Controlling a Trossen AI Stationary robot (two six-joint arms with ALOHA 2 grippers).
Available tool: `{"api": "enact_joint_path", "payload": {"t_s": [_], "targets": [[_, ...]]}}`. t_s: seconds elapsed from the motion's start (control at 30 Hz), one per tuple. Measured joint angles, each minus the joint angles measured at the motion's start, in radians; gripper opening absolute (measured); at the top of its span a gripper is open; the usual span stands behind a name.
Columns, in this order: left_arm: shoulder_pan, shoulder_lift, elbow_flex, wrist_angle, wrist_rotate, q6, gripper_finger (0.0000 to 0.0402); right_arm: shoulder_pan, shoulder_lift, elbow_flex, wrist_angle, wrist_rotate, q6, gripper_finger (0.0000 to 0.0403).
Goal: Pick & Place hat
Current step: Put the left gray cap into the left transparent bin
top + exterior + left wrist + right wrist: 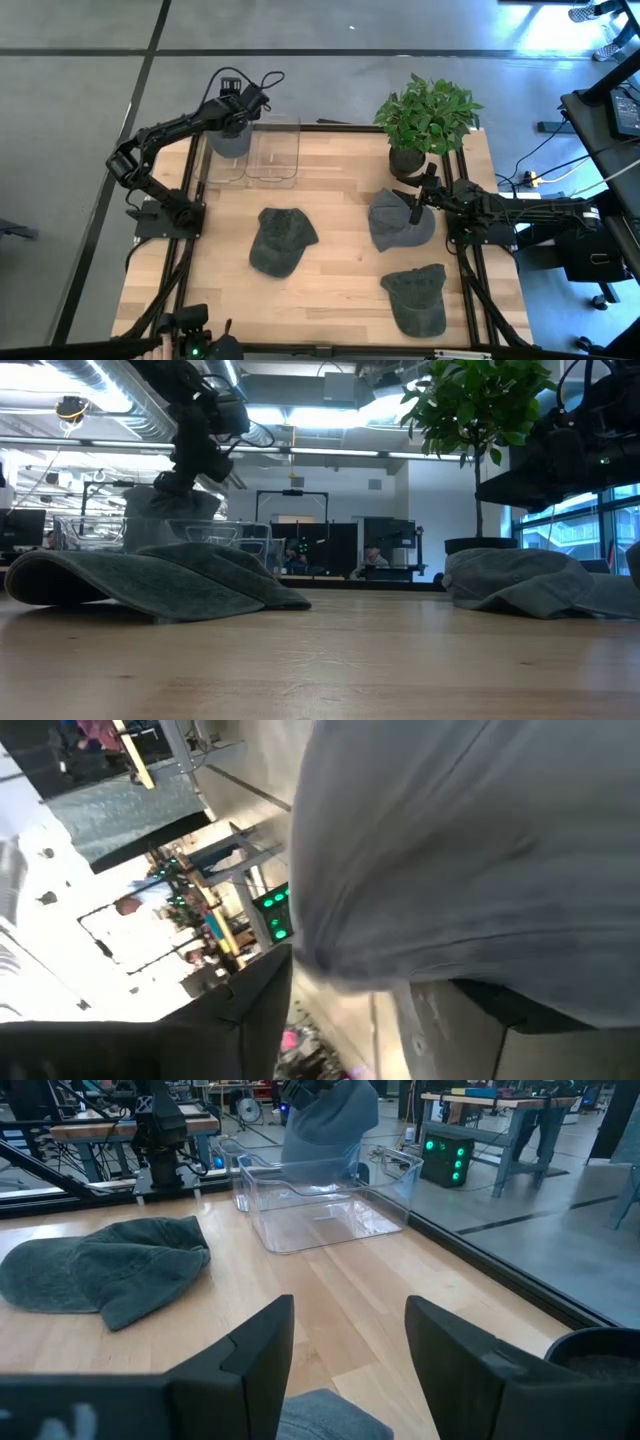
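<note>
Pale wooden surface (340, 270) framed by black rails. At eleven o'clock on it, two clear plastic bins (273, 150) side by side; at one o'clock, a leafy green potted plant (425, 118). Three grey-green cloth caps lying flat: one near centre (280, 240), one at three o'clock (399, 222), one at five o'clock (417, 298). Fourth grey cap (231, 138) hanging over the eleven o'clock bin, pinched in the left claw (234, 115), held above the bin's rim in the low view. Right claw (422, 196) hovering at three o'clock over its cap, fingers (260, 1345) half open, holding nothing.
</note>
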Motion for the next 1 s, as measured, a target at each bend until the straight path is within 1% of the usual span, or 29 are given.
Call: {"api": "enact_joint_path", "payload": {"t_s": [0.13, 0.27, 0.37, 0.53, 0.6, 0.67, 0.73, 0.77, 0.8, 0.83, 0.87, 0.93, 1.0], "targets": [[0.0, 0.0, 0.0, 0.004, -0.009, 0.013, 0.0211, 0.0, 0.0, 0.0, 0.0, 0.0, 0.0, 0.0192], [0.0, 0.0, 0.0, 0.004, -0.011, 0.031, 0.021, 0.0, 0.0, 0.0, 0.0, 0.0, -0.001, 0.0192], [0.0, 0.0, 0.0, 0.007, -0.016, 0.005, 0.0209, 0.0, 0.0, 0.0, 0.0, 0.0, -0.002, 0.0192], [-0.015, -0.032, 0.0, -0.005, -0.048, -0.099, 0.021, 0.0, 0.0, 0.0, 0.0, 0.0, -0.004, 0.0192], [-0.03, -0.063, 0.0, -0.021, -0.037, -0.146, 0.0209, 0.0, 0.0, 0.0, 0.0, 0.0, -0.004, 0.0192], [-0.053, -0.101, 0.0, -0.042, -0.029, -0.229, 0.0208, 0.0, 0.0, 0.0, 0.0, 0.0, -0.004, 0.0192], [-0.08, -0.144, 0.0, -0.088, -0.001, -0.375, 0.0209, 0.0, 0.0, 0.0, 0.0, 0.0, -0.004, 0.0192], [-0.093, -0.169, 0.0, -0.119, 0.043, -0.461, 0.0209, 0.0, 0.0, 0.0, 0.0, 0.0, -0.004, 0.0192], [-0.102, -0.191, 0.0, -0.159, 0.113, -0.549, 0.021, 0.0, 0.0, 0.0, 0.0, 0.0, -0.004, 0.0192], [-0.107, -0.213, 0.0, -0.201, 0.211, -0.634, 0.0209, 0.0, 0.0, 0.0, 0.0, 0.0, -0.004, 0.0192], [-0.11, -0.235, 0.0, -0.237, 0.327, -0.71, 0.0209, 0.0, 0.0, 0.0, 0.0, 0.0, -0.005, 0.0192], [-0.112, -0.268, 0.0, -0.306, 0.602, -0.836, 0.0207, 0.0, 0.0, 0.0, 0.0, 0.0, -0.016, 0.0192], [-0.112, -0.286, 0.0, -0.378, 0.845, -0.898, 0.0206, 0.0, 0.0, 0.0, 0.0, 0.0, -0.02, 0.0192]]}}
